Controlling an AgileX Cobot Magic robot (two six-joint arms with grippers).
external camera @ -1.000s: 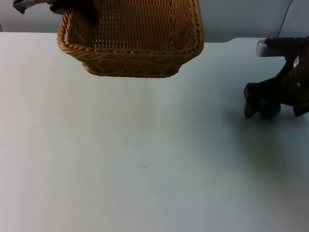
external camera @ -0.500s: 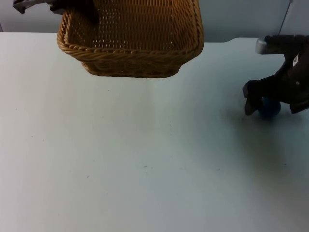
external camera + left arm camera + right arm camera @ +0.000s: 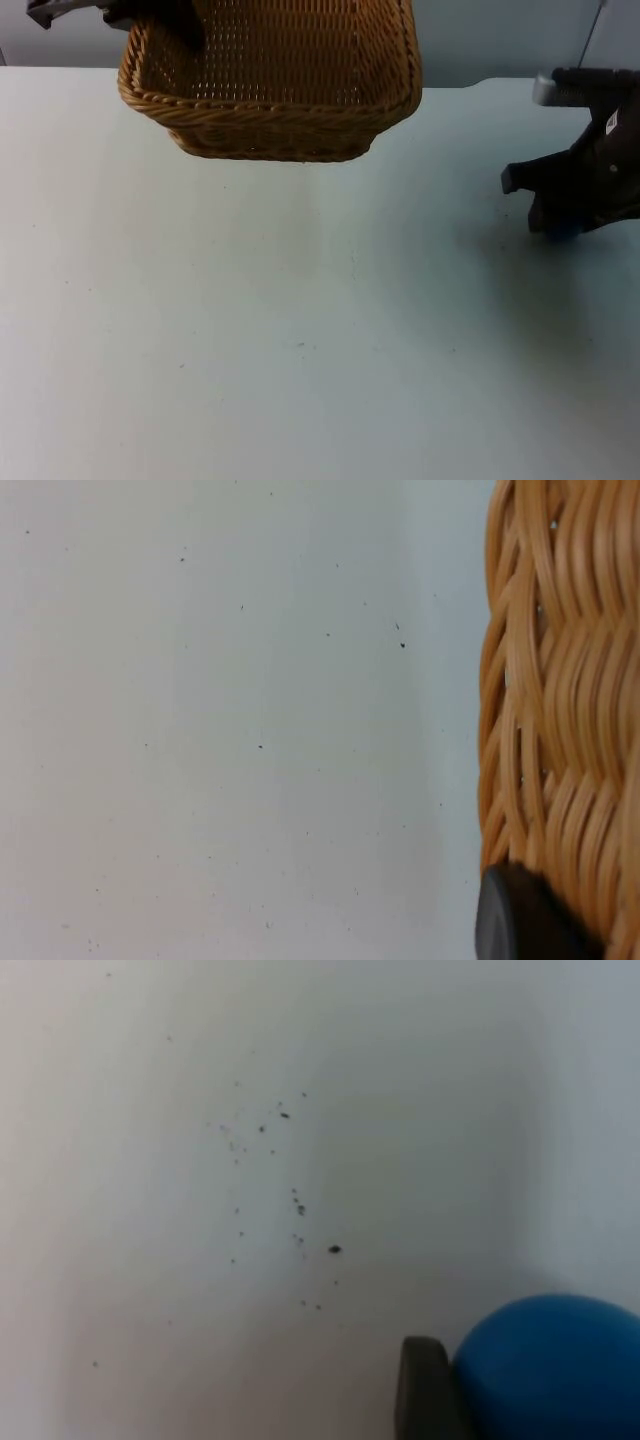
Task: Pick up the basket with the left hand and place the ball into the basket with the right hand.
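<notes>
Ball mostly hidden under my right gripper, basket cut off at the far edge.

My right gripper (image 3: 560,205) clamps the blue ball (image 3: 555,1368) at the table's (image 3: 300,320) right side; my left gripper (image 3: 165,15) pinches the wicker basket (image 3: 270,90) rim, held up far left, its far part out of frame.

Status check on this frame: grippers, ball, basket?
Left gripper holds wicker basket aloft. Right gripper closed around blue ball. Nothing between them.

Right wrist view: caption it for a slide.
Right hand closed on blue ball over speckled white table.
</notes>
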